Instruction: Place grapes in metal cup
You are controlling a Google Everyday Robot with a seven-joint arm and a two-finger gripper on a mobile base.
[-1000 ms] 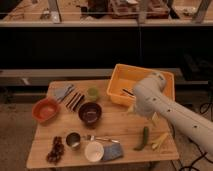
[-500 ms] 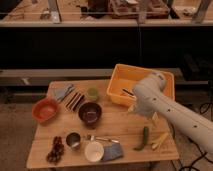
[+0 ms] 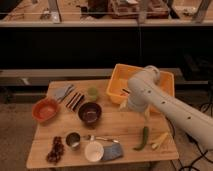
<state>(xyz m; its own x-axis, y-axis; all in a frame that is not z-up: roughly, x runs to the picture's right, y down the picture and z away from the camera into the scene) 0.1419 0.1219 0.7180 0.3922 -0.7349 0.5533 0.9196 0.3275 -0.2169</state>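
Observation:
The grapes [image 3: 56, 149], a dark purple-red bunch, lie at the table's front left corner. The metal cup [image 3: 73, 140] stands upright just to their right, close beside them. My white arm reaches in from the right and bends over the yellow bin [image 3: 120, 80]. The gripper [image 3: 129, 104] hangs at the bin's front edge, over the middle right of the table, far from the grapes and the cup. It holds nothing that I can see.
On the wooden table [image 3: 115, 125]: an orange bowl [image 3: 45, 109], a dark bowl [image 3: 90, 113], a small green cup [image 3: 92, 92], a white cup [image 3: 93, 151], a blue cloth [image 3: 114, 151], a spoon [image 3: 100, 138], a green pepper [image 3: 144, 137], dark bars [image 3: 75, 101], a grey cloth [image 3: 62, 92].

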